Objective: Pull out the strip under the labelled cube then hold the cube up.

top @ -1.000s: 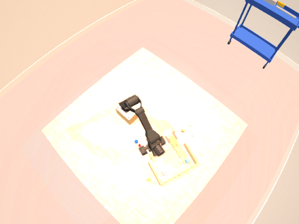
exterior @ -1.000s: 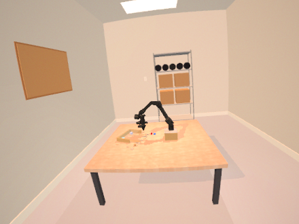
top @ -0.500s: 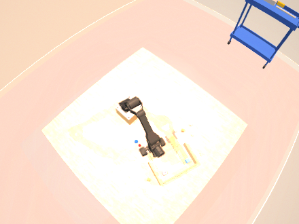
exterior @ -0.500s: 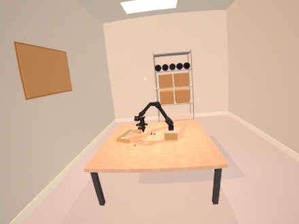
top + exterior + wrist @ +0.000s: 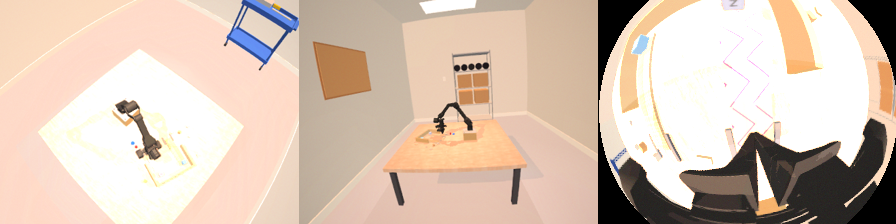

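Your pincer (image 5: 762,163) is clenched on nothing; reopen it, then take only the strip (image 5: 791,30) under the cube (image 5: 733,2) at 12 o'clock.

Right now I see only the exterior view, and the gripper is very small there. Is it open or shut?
Observer: Shut. In the wrist view the gripper has its fingers pressed together; I cannot tell whether a thin strip is between them.
Operator: Where does it stand?
Observer: In the top view it is at the edge of the wooden tray that faces the arm's base.
Operator: And the target?
Observer: The wrist view shows the labelled cube ahead, near the tray's far rim, well apart from the fingers.
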`<act>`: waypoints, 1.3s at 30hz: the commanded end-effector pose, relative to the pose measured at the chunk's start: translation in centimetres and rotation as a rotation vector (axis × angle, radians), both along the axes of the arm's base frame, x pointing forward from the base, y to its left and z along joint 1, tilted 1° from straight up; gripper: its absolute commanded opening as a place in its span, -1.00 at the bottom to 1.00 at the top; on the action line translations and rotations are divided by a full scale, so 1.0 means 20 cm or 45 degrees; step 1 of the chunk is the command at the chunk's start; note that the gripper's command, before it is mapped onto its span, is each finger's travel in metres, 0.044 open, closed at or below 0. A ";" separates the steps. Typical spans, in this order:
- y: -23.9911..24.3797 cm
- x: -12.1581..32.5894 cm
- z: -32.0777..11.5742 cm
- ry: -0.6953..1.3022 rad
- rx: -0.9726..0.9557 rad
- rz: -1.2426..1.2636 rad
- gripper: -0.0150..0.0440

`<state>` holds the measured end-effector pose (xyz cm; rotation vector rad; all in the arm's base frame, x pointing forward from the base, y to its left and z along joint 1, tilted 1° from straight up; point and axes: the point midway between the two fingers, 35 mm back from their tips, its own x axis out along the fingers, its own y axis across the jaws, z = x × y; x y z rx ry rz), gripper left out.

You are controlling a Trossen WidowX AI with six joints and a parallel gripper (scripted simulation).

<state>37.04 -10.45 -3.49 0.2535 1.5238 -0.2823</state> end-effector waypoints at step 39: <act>0.00 -0.02 -0.10 0.015 0.000 -0.004 -0.49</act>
